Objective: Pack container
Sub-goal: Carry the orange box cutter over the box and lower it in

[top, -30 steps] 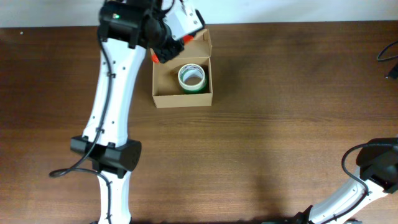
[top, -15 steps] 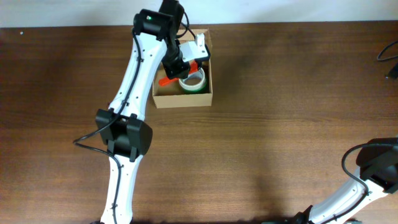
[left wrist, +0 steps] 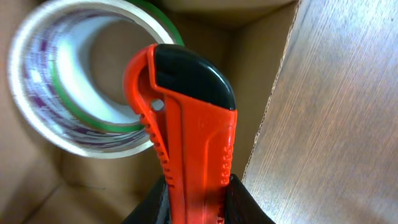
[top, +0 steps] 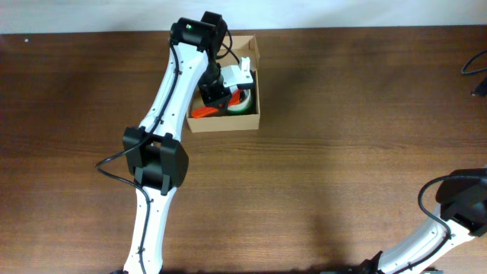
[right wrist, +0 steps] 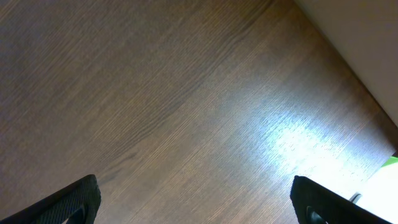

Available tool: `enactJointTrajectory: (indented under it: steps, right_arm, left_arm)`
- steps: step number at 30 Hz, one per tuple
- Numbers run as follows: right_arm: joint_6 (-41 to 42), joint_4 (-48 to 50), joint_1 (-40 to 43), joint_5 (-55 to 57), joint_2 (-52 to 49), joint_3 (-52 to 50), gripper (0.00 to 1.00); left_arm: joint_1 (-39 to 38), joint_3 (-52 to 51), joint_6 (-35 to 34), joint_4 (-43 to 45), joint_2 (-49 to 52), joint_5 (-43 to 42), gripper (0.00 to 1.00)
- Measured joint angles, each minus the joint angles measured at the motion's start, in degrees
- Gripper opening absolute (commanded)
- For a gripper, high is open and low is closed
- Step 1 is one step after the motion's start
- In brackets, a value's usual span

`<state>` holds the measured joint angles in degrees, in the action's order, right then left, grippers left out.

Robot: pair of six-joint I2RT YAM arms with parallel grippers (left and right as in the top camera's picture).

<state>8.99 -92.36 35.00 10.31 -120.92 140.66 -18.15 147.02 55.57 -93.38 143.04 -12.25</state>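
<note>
The container [top: 225, 121] is a tan cardboard box at the table's far middle, its lid open. A green-and-white tape roll [top: 243, 102] lies inside it and shows in the left wrist view [left wrist: 68, 118]. My left gripper [top: 214, 97] is inside the box, shut on an orange and black box cutter [top: 202, 112], which fills the left wrist view [left wrist: 189, 124], roughly level and partly over the roll. The box's wall [left wrist: 264, 81] stands to its right. My right gripper [right wrist: 199, 199] is open and empty over bare table; its arm [top: 456, 202] is at the lower right.
Dark wood table [top: 342, 152] all around the box. A black cable [top: 475, 68] lies at the far right edge. The white wall edge [right wrist: 373, 37] shows in the right wrist view.
My left gripper has moved from above the box's back left corner down into the box with the cutter, which now points to the front left. The right arm has not moved.
</note>
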Motion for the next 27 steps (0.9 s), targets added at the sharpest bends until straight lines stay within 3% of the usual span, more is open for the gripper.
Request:
enactJointTrajectory:
  steps: [27]
  right_arm:
    - [-0.02,0.0,0.0,0.0,0.0,0.0,0.99]
  left_arm:
    - [-0.17,-4.0,2.71,2.71,0.0,-0.66,0.01]
